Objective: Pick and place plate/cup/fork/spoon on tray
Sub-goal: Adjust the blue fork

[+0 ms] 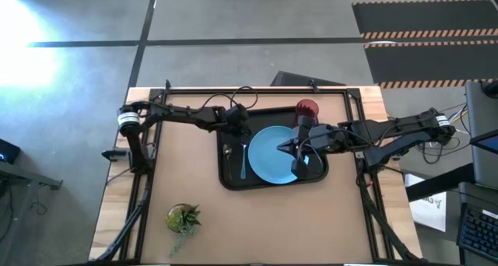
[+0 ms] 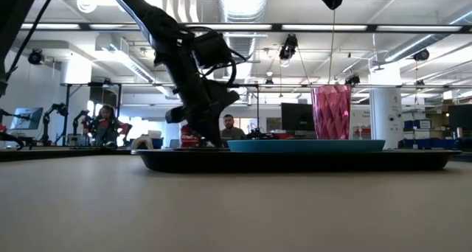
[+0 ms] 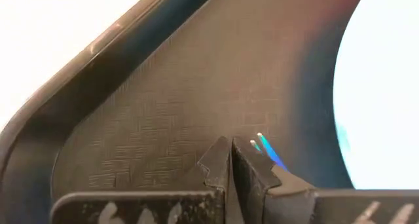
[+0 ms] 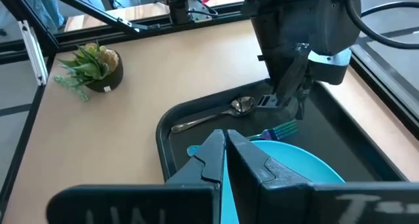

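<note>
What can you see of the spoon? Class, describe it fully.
The spoon is thin, dark and shiny like metal, with an oval bowl and slim handle. It lies flat on the black tray floor, near a rounded corner, beside the fork. The shut left claw hovers near its bowl; contact is unclear.

From the high cam we look straight down on the whole table, both arms incl. The low cam sits at tabletop level, facing level across to the room behind. Our left wrist cam is v. close to the tray (image 3: 163, 119) floor. Our right wrist cam looks fwd over the plate (image 4: 294, 165). All four views share the tray.
</note>
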You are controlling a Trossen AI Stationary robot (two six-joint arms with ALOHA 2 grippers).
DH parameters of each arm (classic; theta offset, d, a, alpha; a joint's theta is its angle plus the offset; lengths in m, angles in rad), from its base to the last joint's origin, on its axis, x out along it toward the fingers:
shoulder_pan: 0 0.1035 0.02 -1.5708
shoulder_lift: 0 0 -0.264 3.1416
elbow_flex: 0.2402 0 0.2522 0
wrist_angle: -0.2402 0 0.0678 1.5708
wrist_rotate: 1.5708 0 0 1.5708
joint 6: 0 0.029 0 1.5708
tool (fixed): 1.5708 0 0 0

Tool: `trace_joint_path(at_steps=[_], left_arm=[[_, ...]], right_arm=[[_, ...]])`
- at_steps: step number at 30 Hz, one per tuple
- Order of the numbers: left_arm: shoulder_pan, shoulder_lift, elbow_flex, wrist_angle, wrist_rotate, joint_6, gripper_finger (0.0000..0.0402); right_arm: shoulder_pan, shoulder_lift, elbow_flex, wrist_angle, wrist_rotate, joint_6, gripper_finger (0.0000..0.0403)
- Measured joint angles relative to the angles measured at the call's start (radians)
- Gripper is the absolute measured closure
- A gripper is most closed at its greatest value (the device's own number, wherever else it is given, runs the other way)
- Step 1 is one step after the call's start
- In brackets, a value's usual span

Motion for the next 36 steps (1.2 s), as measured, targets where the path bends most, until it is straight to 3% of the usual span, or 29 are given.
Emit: trace_joint_path(at_steps=[23,36], left_arm=[[-0.053,-0.002,-0.013,-0.125,0.015,-0.003,0.0402],[-0.096,-0.081,0.002,-0.146,-0.02,-0.021,0.0402]], right_arm=[[0.0,0.0,0.0,-0.013,-0.003,0.008,0.0394],[0.0,0.0,0.0,-0.044,-0.003,0.007,0.0394]])
